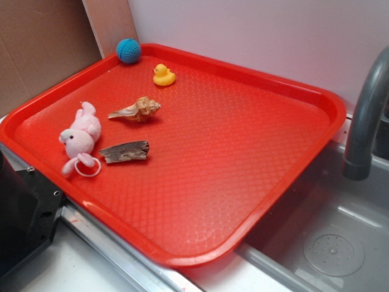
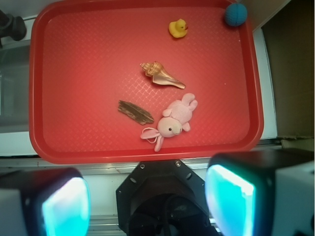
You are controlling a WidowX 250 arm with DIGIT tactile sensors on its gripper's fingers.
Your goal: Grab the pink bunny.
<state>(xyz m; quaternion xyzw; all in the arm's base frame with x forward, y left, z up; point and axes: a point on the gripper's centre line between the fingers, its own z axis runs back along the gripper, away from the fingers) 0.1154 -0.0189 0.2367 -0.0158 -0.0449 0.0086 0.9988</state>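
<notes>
One small pale-pink plush bunny (image 1: 81, 137) (image 2: 173, 121) lies on the red plastic tray (image 1: 243, 182) (image 2: 88, 73), near its edge, with its white ring loop (image 1: 88, 165) beside its head. Just beside the bunny rests a brown sliver of wood (image 1: 125, 152) (image 2: 135, 112); a tan spiral seashell (image 1: 137, 110) (image 2: 161, 76) lies a little farther off. Beyond those, well apart from the bunny, sit a yellow rubber duck (image 1: 163, 75) (image 2: 178, 28) and a blue crocheted ball (image 1: 128, 51) (image 2: 236, 14). The gripper (image 2: 147, 196) hangs above the tray's edge nearest the bunny, fingers (image 2: 231, 199) spread wide, holding nothing.

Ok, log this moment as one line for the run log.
phase: pre-grasp | hand: open, high above tray edge, empty | target: small pale-pink plush bunny untouched on red plastic tray | nearest: brown bark piece
</notes>
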